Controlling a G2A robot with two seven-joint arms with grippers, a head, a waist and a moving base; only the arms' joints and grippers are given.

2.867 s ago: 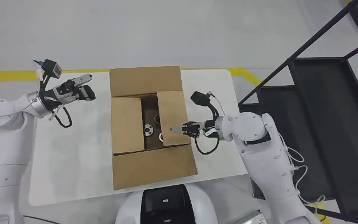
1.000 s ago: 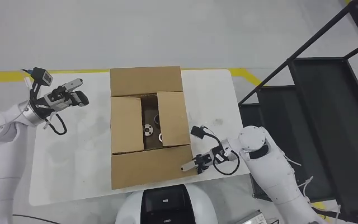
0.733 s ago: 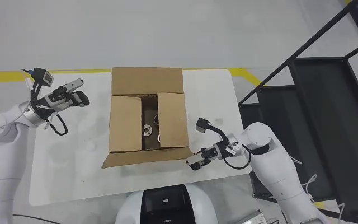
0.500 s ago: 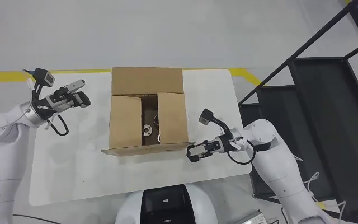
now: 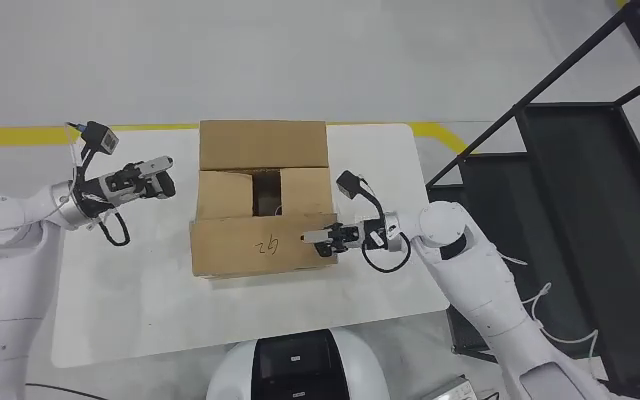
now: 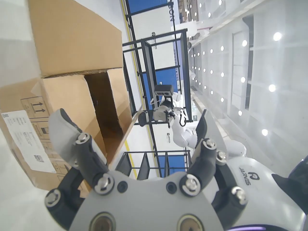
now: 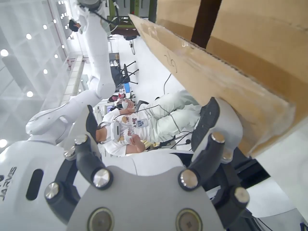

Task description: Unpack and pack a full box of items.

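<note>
The cardboard box (image 5: 225,192) sits at the middle of the table (image 5: 120,300). Its far flap (image 5: 263,145) lies outward, its side flaps are folded in, and its near flap (image 5: 262,245) is tipped over the opening, leaving a dark gap (image 5: 266,190) through which the contents cannot be made out.

The right gripper (image 5: 318,238) is at the right end of the near flap with its jaws spread and gripping nothing. One finger (image 7: 211,121) is pressed flat against the cardboard near the flap's corner. The left gripper (image 5: 160,180) hangs off the box's left side, apart from it, with its jaws open and empty.

The main risk is that single contact at one corner. The flap could twist rather than fold evenly, or the finger could slip past the edge and let the flap spring up.

Nothing braces the box, so a hard push could slide or turn it toward its far side. Pressing down too firmly might also drive the side flaps into the opening and onto whatever lies inside. The far flap is not yet closed — if the near flap lifts, the two may overlap in the wrong order.
</note>
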